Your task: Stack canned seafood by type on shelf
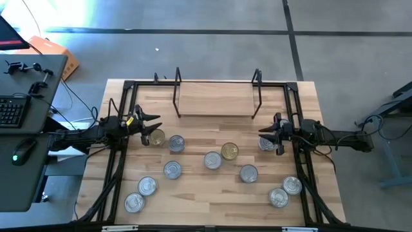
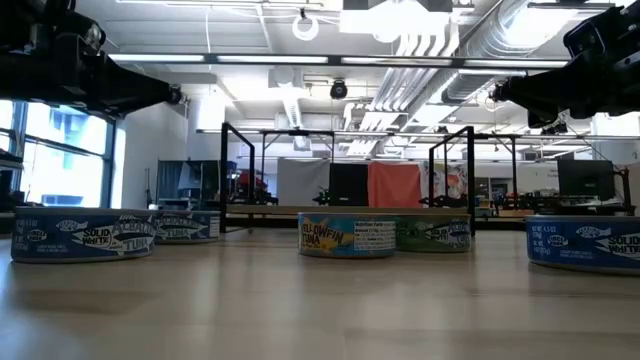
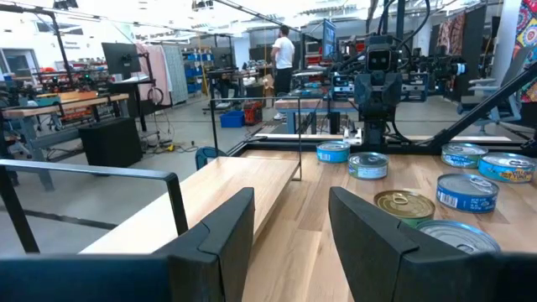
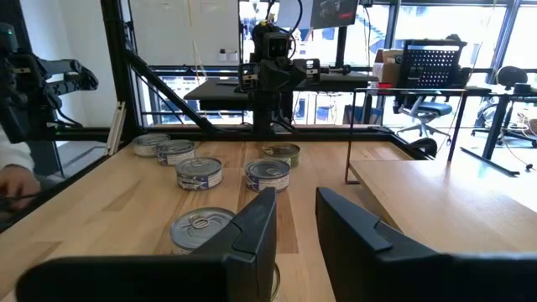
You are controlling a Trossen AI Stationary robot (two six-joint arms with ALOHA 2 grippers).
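Observation:
Several squat tins of canned seafood lie flat on the wooden table, most silver-lidded (image 1: 213, 160) and two gold-topped (image 1: 230, 151) (image 1: 156, 137); the low view shows their labelled sides (image 2: 347, 236). The shelf (image 1: 215, 103), a light board between black wire uprights, stands at the table's far middle with nothing on it, and shows in both wrist views (image 3: 226, 189) (image 4: 445, 193). My left gripper (image 1: 154, 122) hovers level at the left, above the table, open and empty (image 3: 289, 226). My right gripper (image 1: 262, 131) hovers level at the right, its fingers a narrow gap apart and empty (image 4: 295, 222).
Black frame rails (image 1: 109, 174) run along the table's left and right edges. A desk with a keyboard (image 1: 13, 109) stands left of the table and an orange box (image 1: 55, 51) lies on the floor. A person (image 3: 284, 50) stands far off in the room.

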